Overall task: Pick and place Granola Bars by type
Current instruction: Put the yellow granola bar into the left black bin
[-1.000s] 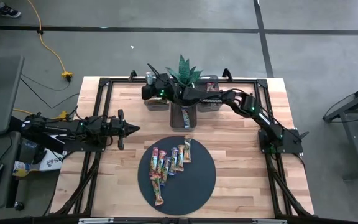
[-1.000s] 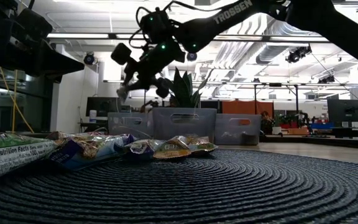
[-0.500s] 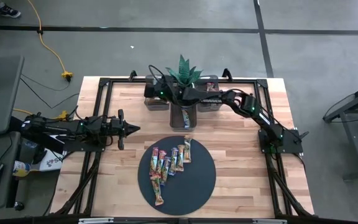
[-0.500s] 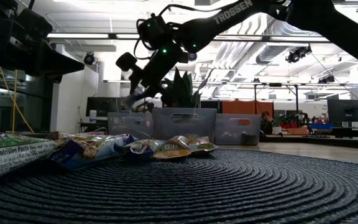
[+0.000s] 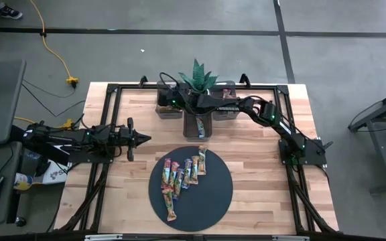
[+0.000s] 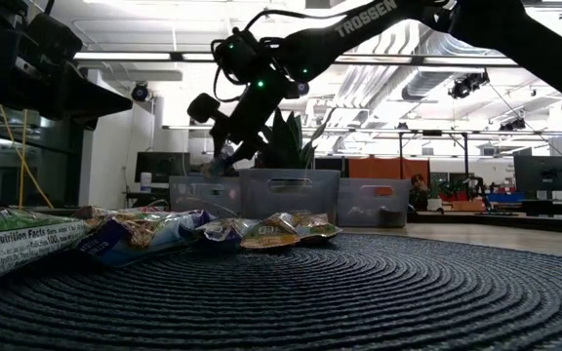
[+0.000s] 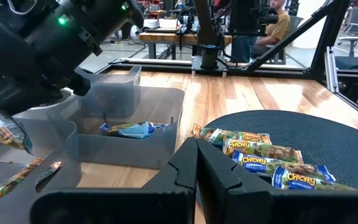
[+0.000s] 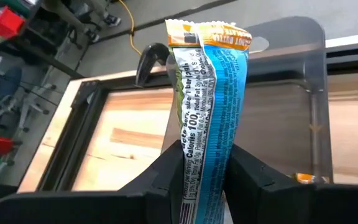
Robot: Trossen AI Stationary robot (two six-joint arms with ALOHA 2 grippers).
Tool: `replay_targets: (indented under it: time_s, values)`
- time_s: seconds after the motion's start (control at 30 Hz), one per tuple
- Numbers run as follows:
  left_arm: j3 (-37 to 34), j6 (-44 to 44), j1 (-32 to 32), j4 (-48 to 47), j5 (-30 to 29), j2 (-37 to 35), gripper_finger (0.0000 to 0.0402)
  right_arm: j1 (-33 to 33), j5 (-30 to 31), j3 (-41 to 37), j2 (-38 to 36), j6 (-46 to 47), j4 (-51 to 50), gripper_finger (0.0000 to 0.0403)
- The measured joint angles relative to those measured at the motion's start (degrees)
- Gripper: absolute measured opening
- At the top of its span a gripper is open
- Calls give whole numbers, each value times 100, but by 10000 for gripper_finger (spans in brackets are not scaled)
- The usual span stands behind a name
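Right wrist view settles what matters: my right gripper (image 8: 205, 163) is clamped on one bar (image 8: 210, 112), its long axis running straight out from my fingers, and the bin (image 8: 297, 74) lies just past its free end; I judge the release needs only a short drop, since in the high view that gripper (image 5: 168, 102) sits over the leftmost bin (image 5: 169, 111) at the table's far edge; my right arm is plainly the nearer one. My left gripper (image 5: 142, 138) waits well left of the mat (image 5: 210, 194), fingers shut on nothing.

Left wrist view shows the bins holding something already: a blue-wrapped bar (image 7: 129, 129) in the middle bin (image 7: 166, 118), an orange-printed one (image 7: 11, 180) in the near bin (image 7: 42, 180); the third bin's contents I cannot tell. Loose bars (image 5: 183, 174) lie in a row on the mat, unsorted.
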Motion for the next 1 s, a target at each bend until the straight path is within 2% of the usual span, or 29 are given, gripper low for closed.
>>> replay_targets:
  time_s: [1.0]
  values:
    - [1, -1, 0, -1, -1, 0, 1, 4, -583, 0, 0, -782, -33, 85]
